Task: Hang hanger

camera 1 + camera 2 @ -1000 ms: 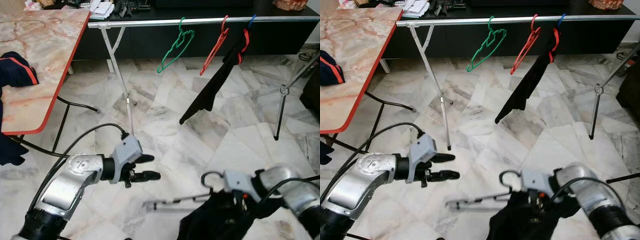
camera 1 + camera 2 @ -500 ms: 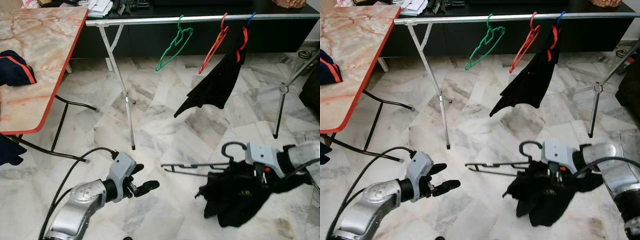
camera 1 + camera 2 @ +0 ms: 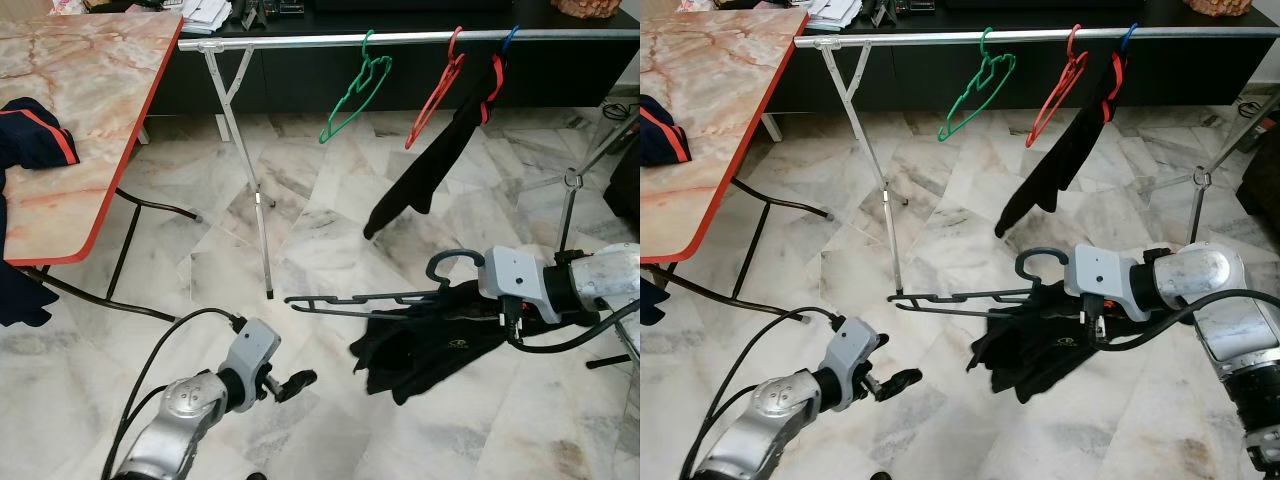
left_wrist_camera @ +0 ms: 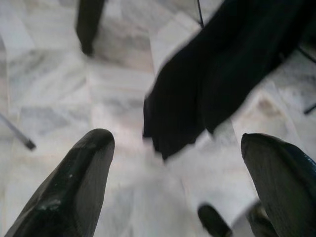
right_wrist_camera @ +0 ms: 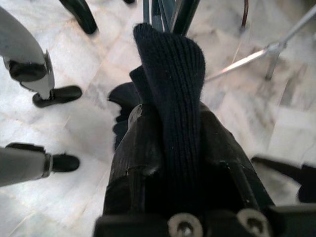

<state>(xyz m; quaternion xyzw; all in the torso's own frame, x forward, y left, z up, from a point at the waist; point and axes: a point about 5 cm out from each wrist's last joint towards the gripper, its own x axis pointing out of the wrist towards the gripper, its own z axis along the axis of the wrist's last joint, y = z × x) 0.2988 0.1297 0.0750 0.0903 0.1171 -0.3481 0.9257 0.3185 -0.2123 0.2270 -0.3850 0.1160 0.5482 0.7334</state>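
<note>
A dark hanger (image 3: 365,298) with a black garment (image 3: 430,340) draped from it hangs level above the floor at the right, its hook (image 3: 455,262) pointing up. My right gripper (image 3: 512,308) is shut on it at the neck; in the right wrist view the fingers (image 5: 133,148) pinch dark knit fabric (image 5: 170,84). The silver rail (image 3: 400,40) runs across the top, well above and behind the held hanger. On it hang a green hanger (image 3: 355,88), a red hanger (image 3: 437,88) and a black garment (image 3: 430,170). My left gripper (image 3: 295,382) is open and low at the front left.
A marble table with a red edge (image 3: 70,120) stands at the left, with a navy garment (image 3: 35,140) on it. The rack's left legs (image 3: 250,190) and right legs (image 3: 570,190) reach the marble floor. A black cabinet runs behind the rail.
My right gripper has lifted the hanger and garment up off the floor and farther forward. My left arm has dropped lower and drawn back.
</note>
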